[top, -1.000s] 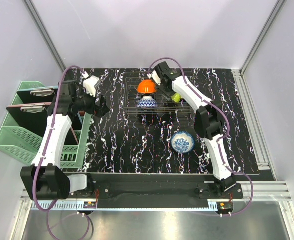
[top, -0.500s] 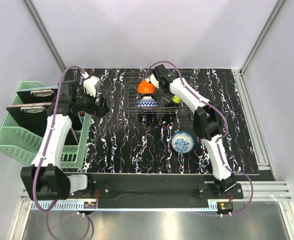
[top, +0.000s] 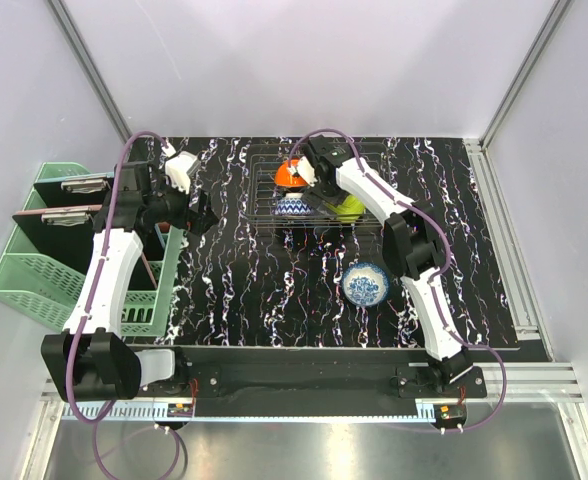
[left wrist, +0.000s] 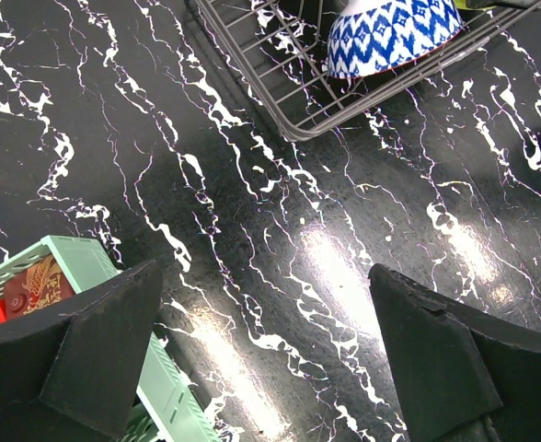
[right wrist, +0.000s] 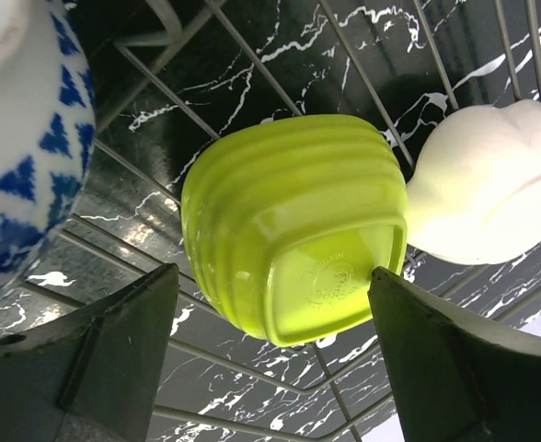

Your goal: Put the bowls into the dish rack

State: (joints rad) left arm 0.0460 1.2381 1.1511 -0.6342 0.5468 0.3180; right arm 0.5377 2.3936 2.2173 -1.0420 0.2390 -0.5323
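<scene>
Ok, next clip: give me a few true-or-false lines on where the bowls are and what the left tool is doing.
1. The lime bowl lies in the rack, its base facing the right wrist camera. True.
2. The left tool holds a bowl. False: it is open and empty above the table.
3. A blue-and-white bowl sits on the table, outside the rack. True.
4. The orange bowl is in the green basket. False: it is in the rack.

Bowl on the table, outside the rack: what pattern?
Blue-and-white patterned bowl, best seen in the top view.
</scene>
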